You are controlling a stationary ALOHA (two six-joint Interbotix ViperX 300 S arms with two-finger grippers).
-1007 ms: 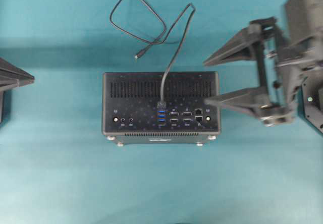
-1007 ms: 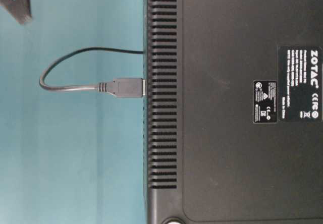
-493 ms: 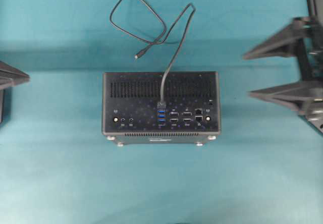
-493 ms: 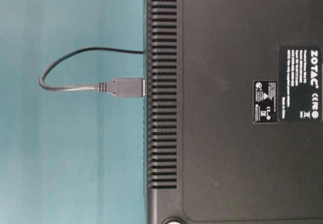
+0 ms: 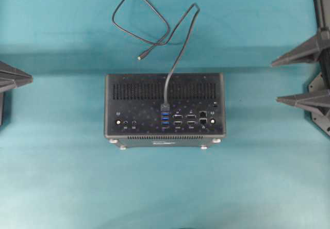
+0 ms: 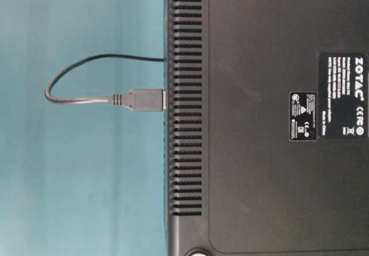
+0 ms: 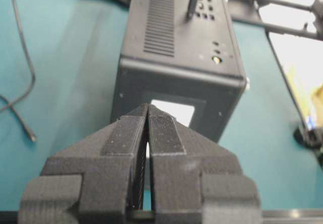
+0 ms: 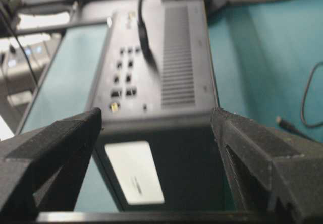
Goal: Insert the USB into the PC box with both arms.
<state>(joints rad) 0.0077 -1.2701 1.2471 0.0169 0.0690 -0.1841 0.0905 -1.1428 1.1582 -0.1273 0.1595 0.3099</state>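
The black PC box [image 5: 165,92] lies port-face up in the middle of the teal table. The dark-grey USB [image 5: 165,107] stands plugged into the top of the blue port stack; the table-level view shows the USB [image 6: 144,100] seated against the PC box [image 6: 265,117]. My left gripper [image 5: 31,78] rests shut and empty at the left edge, well clear of the box, tips together [image 7: 148,106]. My right gripper [image 5: 274,81] hangs open and empty at the right edge, its jaws wide [image 8: 156,114] and apart from the box's end face [image 8: 166,168].
The thin black cable [image 5: 142,20] loops on the table behind the box, and its slim tip [image 5: 139,58] lies just beyond the box's back edge. Bare teal surface [image 5: 165,187] lies in front of the box and at both its sides.
My right gripper has drawn back to the right, from beside the box's right end to the frame's edge, still open. The USB, box and left gripper have stayed put.
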